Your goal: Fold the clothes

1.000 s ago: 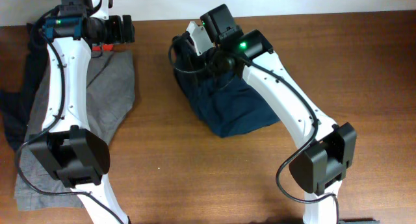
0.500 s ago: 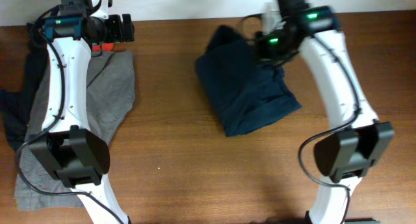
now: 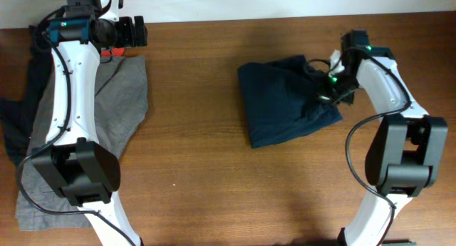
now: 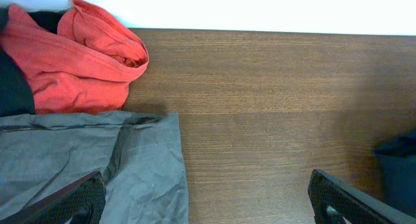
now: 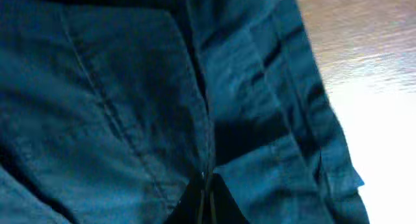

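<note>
Folding clothes on the table (image 3: 214, 175): the navy shorts (image 3: 285, 110) are the piece in hand.
The shorts lie part-folded in a rough bundle. A grey garment (image 3: 125, 103) lies spread well apart from the shorts, on the left arm's side, and a red-orange piece (image 4: 71, 55) sits bunched farther still. The right gripper (image 5: 205, 199), fingers pressed together, pinches the shorts' cloth near a seam. The left gripper (image 3: 140, 32) hangs spread wide, far from the shorts and holding nothing. By judgement, the next move calls for letting go of the pinched edge where it is, then taking a fresh grip.
</note>
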